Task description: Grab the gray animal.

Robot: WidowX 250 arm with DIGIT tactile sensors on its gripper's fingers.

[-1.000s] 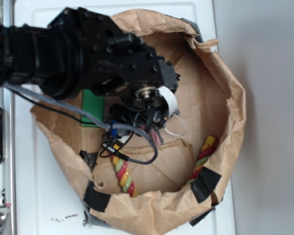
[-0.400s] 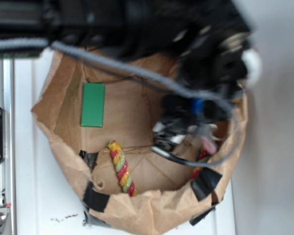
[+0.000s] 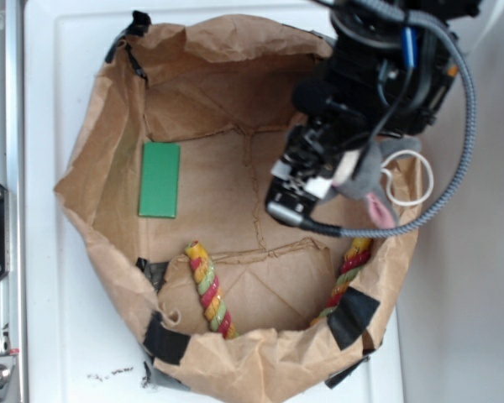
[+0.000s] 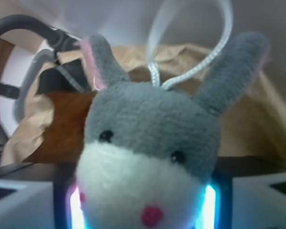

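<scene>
From the exterior view, you have the gripper (image 3: pixel 323 186) over the right-hand rim of the paper bag (image 3: pixel 260 357), which sits open on the white table (image 3: pixel 59 353). The gray animal (image 3: pixel 365 178) hangs in the jaws, raised off the bag floor, one pink-lined ear pointing down and its white ring (image 3: pixel 407 178) looping out past the bag's right edge. A green block (image 3: pixel 160 179) lies flat by the bag's left wall. Two twisted ropes lean against the near wall: the left rope (image 3: pixel 208 288) and the right rope (image 3: pixel 346 273).

In your wrist view, the gray animal (image 4: pixel 148 143) fills the frame, pale snout toward the camera, both ears up, its ring (image 4: pixel 190 43) above. The jaws press against both sides of its face, closed firmly on it.
</scene>
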